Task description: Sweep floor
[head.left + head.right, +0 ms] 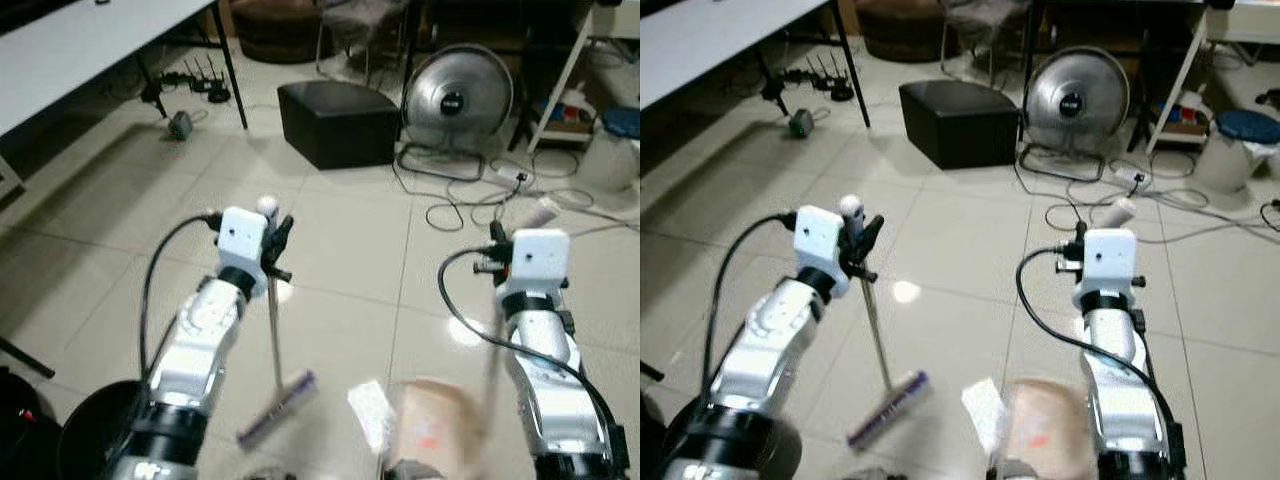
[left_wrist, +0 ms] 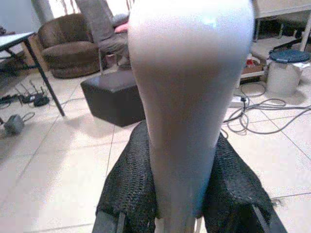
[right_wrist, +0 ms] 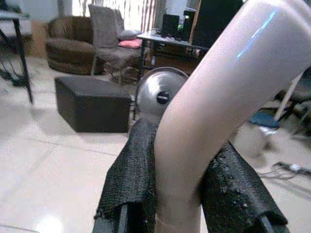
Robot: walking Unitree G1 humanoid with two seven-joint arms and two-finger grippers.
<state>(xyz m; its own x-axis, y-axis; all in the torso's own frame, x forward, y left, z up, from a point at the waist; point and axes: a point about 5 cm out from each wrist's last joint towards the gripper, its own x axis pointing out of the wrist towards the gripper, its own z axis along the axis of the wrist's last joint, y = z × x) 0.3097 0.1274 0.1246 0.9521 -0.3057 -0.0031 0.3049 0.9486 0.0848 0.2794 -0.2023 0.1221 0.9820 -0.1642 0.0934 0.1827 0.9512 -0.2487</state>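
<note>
Pale glossy tiles (image 1: pixel 350 250) cover the room. Left eye view: a black ottoman (image 1: pixel 338 122), a round fan heater (image 1: pixel 463 95) with trailing cables, and a white table (image 1: pixel 80 45) stand ahead. The left gripper (image 1: pixel 272 240) holds the broom (image 1: pixel 275 330) by its handle top, pole slanting down to the purple brush head (image 1: pixel 278 408) on the floor. A white scrap of paper (image 1: pixel 372 412) lies just beside the blurred dustpan (image 1: pixel 435 430).

Right eye view: the right gripper (image 1: pixel 1102 232) holds the dustpan handle (image 1: pixel 1118 212), pan near the floor between the arms.

Left wrist view: the mesh-covered fingers (image 2: pixel 129 184) are pressed against the pale broom handle on both sides.

Right wrist view: the fingers (image 3: pixel 133 174) likewise pinch the curved dustpan handle.

Judgement: the sweeping step is in hand. The next move calls for drawing the brush head toward the scrap and into the pan, with the pan edge held flat on the tiles.
</note>
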